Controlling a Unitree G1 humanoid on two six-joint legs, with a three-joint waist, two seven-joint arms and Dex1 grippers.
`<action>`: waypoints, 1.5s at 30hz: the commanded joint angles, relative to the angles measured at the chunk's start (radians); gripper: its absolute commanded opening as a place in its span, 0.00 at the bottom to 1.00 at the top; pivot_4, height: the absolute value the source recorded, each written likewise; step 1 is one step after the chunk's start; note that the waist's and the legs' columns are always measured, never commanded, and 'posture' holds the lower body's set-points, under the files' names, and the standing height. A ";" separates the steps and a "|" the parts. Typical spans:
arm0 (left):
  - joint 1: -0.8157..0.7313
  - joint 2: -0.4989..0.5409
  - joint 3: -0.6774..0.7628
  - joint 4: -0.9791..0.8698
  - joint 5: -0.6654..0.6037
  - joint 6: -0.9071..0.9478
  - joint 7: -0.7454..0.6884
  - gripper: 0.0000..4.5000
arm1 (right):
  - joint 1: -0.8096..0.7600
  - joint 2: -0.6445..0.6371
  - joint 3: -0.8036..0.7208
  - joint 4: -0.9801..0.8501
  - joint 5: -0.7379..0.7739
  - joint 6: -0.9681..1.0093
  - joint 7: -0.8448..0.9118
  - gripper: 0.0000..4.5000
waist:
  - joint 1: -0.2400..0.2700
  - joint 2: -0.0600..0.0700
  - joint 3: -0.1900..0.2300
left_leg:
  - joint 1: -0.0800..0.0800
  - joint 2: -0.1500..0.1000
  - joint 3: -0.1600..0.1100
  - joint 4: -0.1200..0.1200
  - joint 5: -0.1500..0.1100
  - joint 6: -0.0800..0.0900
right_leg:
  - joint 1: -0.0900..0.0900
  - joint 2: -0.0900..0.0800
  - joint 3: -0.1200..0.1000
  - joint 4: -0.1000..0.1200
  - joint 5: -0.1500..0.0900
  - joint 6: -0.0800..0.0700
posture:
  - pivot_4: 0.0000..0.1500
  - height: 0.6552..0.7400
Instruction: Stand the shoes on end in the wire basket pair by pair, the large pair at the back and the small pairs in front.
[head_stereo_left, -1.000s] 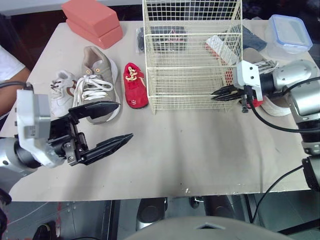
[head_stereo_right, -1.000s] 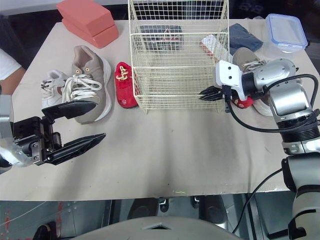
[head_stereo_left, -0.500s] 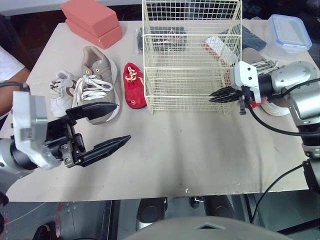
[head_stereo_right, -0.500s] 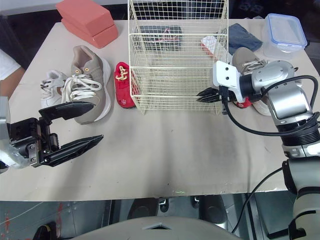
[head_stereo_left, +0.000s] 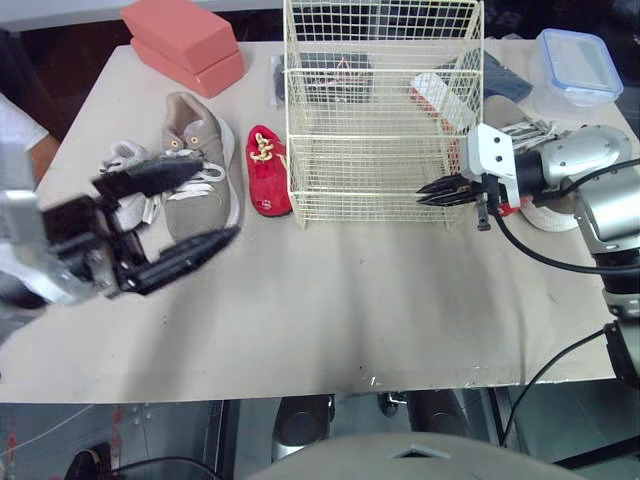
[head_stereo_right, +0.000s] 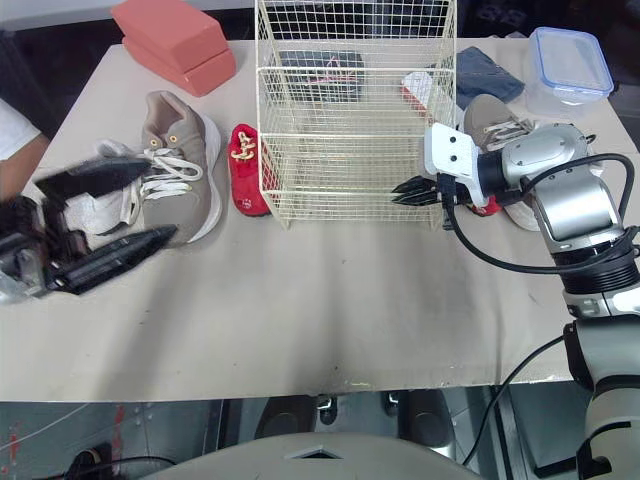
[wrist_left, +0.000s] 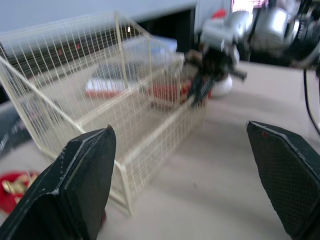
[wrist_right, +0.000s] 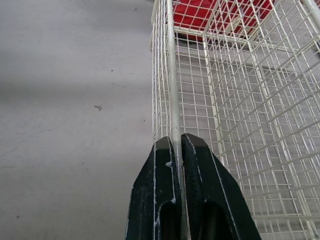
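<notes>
Right wrist view shows you the right gripper (wrist_right: 175, 142) pinched tight on the top wire of the wire basket's front wall, with the wire running down between the two black fingers. From the head camera that wire is the basket's front rim, near its right end, a little above the tabletop, and the arm reaches in from the basket's right side.

Your left gripper (head_stereo_left: 220, 198) is spread wide with nothing between its fingers. It hangs over the table in front of and to the left of the basket, well apart from it, with its fingers pointing toward the basket.

Left of the basket, a small red shoe (head_stereo_left: 268, 172) lies flat just beside the left wall. A large tan shoe (head_stereo_left: 200, 140) lies beside that one, farther from the basket, and the left gripper's fingers cross over its near end. A small white shoe (head_stereo_left: 122, 158) is farther out again, partly hidden by the same gripper.

Right of the basket, another tan shoe (head_stereo_right: 490, 115) lies close to the right wall, behind the right arm. A bit of a second red shoe (head_stereo_right: 487, 207) shows just past that gripper's wrist
</notes>
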 joint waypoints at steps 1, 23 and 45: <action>0.022 -0.053 -0.045 0.050 0.094 -0.066 -0.035 1.00 | -0.005 0.000 -0.042 -0.021 0.025 -0.022 -0.011 0.00 | -0.002 0.000 0.001 | 0.000 0.000 0.002 0.000 0.000 0.000 | 0.000 0.000 0.000 0.000 0.000 0.000 | 1.00 0.36; -0.009 -0.066 -0.091 0.087 0.098 -0.069 -0.084 1.00 | 0.066 -0.041 -0.192 -0.149 0.185 0.122 -0.081 0.96 | 0.003 -0.005 0.004 | -0.001 0.001 0.000 0.000 0.000 0.000 | -0.001 -0.002 0.001 0.000 0.001 -0.002 | 1.00 0.36; -0.405 -0.032 -0.468 0.062 0.003 0.066 -0.038 1.00 | 0.623 -0.169 -0.813 -0.102 0.219 0.228 -0.485 0.96 | 0.001 -0.005 0.004 | 0.001 -0.001 0.003 0.000 0.000 0.000 | 0.001 0.002 0.006 0.001 0.000 0.001 | 1.00 0.36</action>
